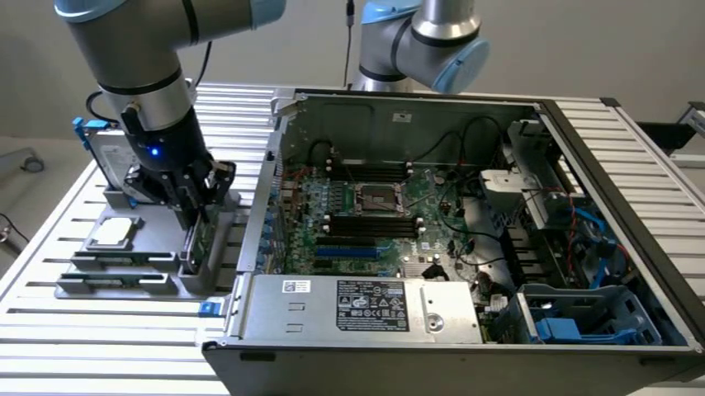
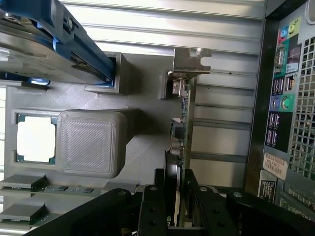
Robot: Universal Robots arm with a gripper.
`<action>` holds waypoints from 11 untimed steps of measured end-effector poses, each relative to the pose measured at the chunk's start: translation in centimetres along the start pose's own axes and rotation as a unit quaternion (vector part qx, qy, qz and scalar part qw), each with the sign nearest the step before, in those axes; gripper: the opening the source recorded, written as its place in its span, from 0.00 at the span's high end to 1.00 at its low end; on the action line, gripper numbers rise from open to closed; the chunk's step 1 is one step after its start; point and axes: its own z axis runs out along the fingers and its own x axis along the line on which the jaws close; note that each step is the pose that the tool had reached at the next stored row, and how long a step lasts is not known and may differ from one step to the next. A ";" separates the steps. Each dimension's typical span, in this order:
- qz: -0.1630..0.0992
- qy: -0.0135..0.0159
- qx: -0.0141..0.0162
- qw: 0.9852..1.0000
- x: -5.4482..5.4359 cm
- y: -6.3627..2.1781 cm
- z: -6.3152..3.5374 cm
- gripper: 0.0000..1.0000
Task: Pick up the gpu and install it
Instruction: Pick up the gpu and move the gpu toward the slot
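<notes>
We note the arm reaching down over a grey fixture tray (image 2: 147, 98) on the slatted bench (image 1: 99, 346), at the exterior view's left of the open computer case (image 1: 441, 111).

The gpu (image 2: 182, 123) stands on edge in a slot of that tray, upright and seated; its green board runs edge-on to the wrist camera; the silver bracket (image 2: 189, 61) sits at the end far from the gripper; the black cooler (image 2: 172, 169) bulges from one face at the near end.

The gripper (image 2: 178, 196) is down on the card's near end; the fingers (image 2: 152, 206) stand apart, one to each face, with the card between them and little room to spare; whether they already press on it we cannot tell; the card has not left its slot.

Also in the tray: a hard drive with blue rails (image 2: 44, 44), upright and well apart from the gpu; a processor chip (image 2: 35, 139) lying flat just beside a raised grey block (image 2: 88, 142); memory sticks (image 2: 19, 182) lying in their own slots near the chip.

The case lies on its side with the cover off; the motherboard (image 1: 375, 206) faces up; the power supply (image 1: 352, 305) sits along the near edge; the case's port panel (image 2: 285, 98) is close beside the tray.
</notes>
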 end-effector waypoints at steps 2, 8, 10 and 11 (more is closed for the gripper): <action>0.000 0.000 0.000 1.000 0.0 0.00 0.00 0.73; 0.000 0.000 0.000 1.000 0.0 0.00 0.01 0.73; 0.000 0.000 0.000 1.000 0.0 0.00 0.01 0.73; 0.000 0.000 0.000 1.000 0.0 0.00 0.01 0.73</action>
